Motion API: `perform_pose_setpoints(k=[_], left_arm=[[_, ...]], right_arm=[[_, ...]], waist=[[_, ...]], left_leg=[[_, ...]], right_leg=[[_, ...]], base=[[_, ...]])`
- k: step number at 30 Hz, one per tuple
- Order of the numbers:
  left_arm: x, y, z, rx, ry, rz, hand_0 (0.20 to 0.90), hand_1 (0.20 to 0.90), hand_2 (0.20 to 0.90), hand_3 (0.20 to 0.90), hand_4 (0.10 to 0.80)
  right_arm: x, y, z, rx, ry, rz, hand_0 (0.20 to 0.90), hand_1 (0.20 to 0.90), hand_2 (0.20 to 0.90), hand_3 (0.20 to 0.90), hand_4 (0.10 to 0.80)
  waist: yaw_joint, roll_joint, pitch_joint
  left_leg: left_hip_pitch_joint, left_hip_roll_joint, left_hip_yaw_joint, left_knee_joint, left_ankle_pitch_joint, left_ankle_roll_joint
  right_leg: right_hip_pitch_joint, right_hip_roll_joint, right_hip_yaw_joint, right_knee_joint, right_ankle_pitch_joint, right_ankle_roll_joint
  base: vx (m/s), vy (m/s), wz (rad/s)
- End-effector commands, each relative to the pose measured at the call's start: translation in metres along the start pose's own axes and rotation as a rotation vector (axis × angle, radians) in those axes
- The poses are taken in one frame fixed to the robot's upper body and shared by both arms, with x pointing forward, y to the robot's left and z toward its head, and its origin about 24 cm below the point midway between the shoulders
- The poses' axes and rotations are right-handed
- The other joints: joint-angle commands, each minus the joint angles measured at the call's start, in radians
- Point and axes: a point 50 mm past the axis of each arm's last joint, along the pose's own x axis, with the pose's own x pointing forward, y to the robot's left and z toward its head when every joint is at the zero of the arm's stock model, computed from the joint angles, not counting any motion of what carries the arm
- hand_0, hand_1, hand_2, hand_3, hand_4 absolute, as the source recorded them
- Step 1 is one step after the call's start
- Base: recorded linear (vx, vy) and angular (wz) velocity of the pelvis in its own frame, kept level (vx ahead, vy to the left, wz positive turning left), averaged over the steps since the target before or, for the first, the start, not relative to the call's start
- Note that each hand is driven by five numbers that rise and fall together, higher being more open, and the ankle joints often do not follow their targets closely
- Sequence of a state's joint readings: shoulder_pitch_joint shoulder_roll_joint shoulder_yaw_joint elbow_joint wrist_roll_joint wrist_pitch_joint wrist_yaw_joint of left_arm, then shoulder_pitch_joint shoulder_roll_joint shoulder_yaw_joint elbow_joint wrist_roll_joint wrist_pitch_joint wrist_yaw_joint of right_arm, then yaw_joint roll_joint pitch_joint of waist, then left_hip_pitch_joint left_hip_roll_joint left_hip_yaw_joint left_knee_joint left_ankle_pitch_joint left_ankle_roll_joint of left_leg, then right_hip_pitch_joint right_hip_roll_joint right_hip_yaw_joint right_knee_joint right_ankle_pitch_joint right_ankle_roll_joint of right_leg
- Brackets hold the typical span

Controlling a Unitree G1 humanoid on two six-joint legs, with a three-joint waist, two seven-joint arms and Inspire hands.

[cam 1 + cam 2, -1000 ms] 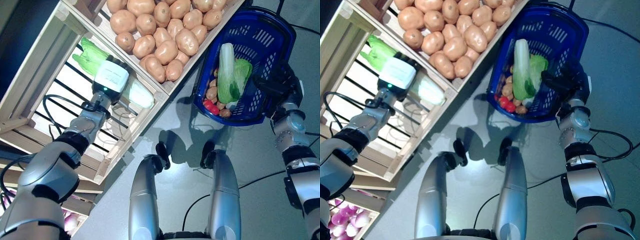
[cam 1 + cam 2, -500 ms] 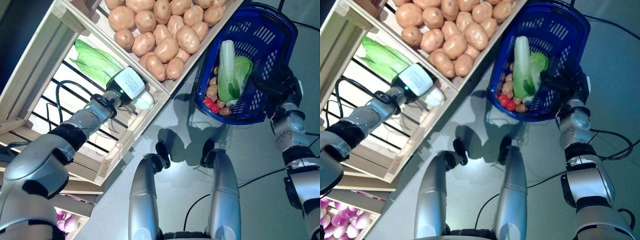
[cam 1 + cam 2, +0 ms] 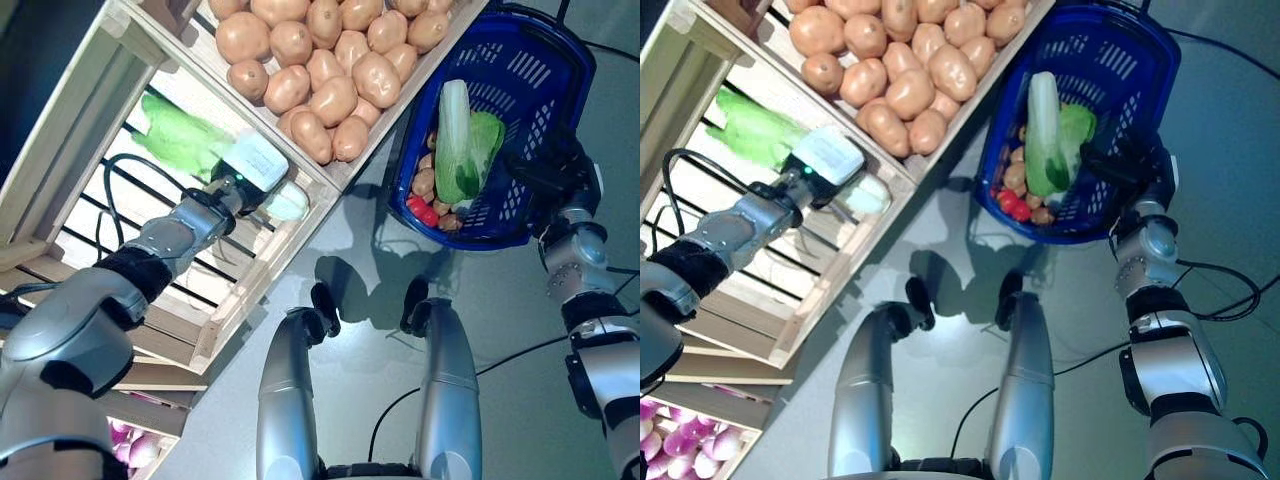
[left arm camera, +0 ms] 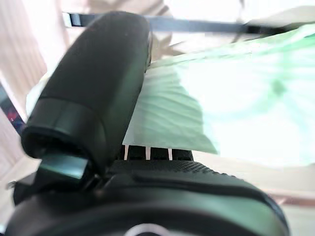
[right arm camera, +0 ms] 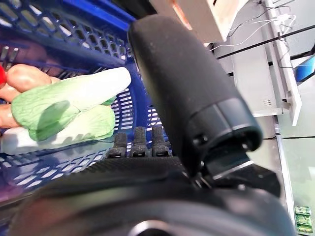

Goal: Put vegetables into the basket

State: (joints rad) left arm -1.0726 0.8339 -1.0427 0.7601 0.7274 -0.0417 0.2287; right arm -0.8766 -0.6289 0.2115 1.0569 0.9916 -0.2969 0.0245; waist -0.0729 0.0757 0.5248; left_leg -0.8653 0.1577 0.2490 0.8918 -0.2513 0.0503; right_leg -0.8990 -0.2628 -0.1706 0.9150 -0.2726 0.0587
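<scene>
A green and white napa cabbage [image 3: 178, 138] lies in the lower wooden crate [image 3: 262, 262]. Its pale stem end [image 3: 290, 203] is near the crate's front board. My left hand [image 3: 250, 163] sits over its middle. In the left wrist view the thumb [image 4: 93, 103] lies on top of the leaf [image 4: 197, 108] and the fingers [image 4: 147, 153] curl under it. The blue basket [image 3: 545, 70] hangs at the right, with my right hand [image 3: 548, 165] open on its rim. It holds another napa cabbage [image 3: 458, 140], small potatoes [image 3: 424, 185] and red vegetables [image 3: 422, 212].
An upper crate full of potatoes [image 3: 330, 70] stands between the cabbage crate and the basket. Its wooden front board [image 3: 300, 165] runs just beside my left hand. Purple onions [image 3: 690, 440] show in a bin at the lower left. Grey floor lies below.
My left hand has slid down the cabbage toward the crate's front and turned. The cabbage's green end has shifted and now reaches farther from the hand. The right hand and basket stay put.
</scene>
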Motion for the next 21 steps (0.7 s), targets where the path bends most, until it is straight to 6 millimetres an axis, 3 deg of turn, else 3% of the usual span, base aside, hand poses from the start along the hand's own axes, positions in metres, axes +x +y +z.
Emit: perform_pose_setpoints(k=[1,10,14,16,21], left_arm=[[-0.006,-0.014,0.034,-0.180,-0.139,0.046,0.300,0.300,0.300,0.300,0.400],[-0.023,-0.030,0.025,-0.448,-0.035,0.107,0.300,0.300,0.300,0.300,0.400],[-0.036,-0.040,0.023,-0.743,0.039,0.153,0.300,0.300,0.300,0.300,0.400],[-0.044,-0.041,0.024,-1.005,0.072,0.185,0.300,0.300,0.300,0.300,0.400],[-0.055,-0.035,0.034,-1.469,0.034,0.235,0.300,0.300,0.300,0.300,0.400]], right_arm=[[0.006,0.006,0.045,0.052,-0.236,0.053,0.900,0.900,0.900,0.900,0.800],[-0.005,0.019,0.031,0.028,-0.216,0.152,0.900,0.900,0.900,0.900,0.800],[-0.019,0.030,0.013,0.014,-0.181,0.219,0.900,0.900,0.900,0.900,0.800],[-0.031,0.037,-0.003,0.003,-0.133,0.280,0.900,0.900,0.900,0.900,0.800],[-0.057,0.053,-0.035,0.000,-0.029,0.458,0.900,0.900,0.900,0.900,0.800]], waist=[[0.001,-0.010,-0.005],[0.012,-0.034,-0.005],[0.022,-0.049,-0.041],[0.032,-0.060,-0.078],[0.046,-0.077,-0.141]], left_leg=[[0.116,-0.007,0.003,-0.109,-0.067,-0.068],[0.289,-0.006,0.002,-0.149,-0.072,-0.061],[0.375,-0.010,0.005,-0.188,-0.065,-0.052],[0.432,-0.015,0.007,-0.221,-0.060,-0.046],[0.560,-0.025,0.013,-0.315,-0.039,-0.044]], right_leg=[[0.118,0.042,-0.025,-0.098,0.008,0.002],[0.286,0.036,-0.054,-0.135,-0.007,-0.006],[0.368,0.034,-0.072,-0.171,-0.006,-0.014],[0.427,0.033,-0.090,-0.207,-0.007,-0.018],[0.568,0.052,-0.118,-0.318,0.008,-0.021]], base=[[0.002,0.015,-0.03],[0.003,0.003,0.00],[0.040,0.020,0.00],[0.085,0.026,0.02],[0.107,-0.005,-0.01]])
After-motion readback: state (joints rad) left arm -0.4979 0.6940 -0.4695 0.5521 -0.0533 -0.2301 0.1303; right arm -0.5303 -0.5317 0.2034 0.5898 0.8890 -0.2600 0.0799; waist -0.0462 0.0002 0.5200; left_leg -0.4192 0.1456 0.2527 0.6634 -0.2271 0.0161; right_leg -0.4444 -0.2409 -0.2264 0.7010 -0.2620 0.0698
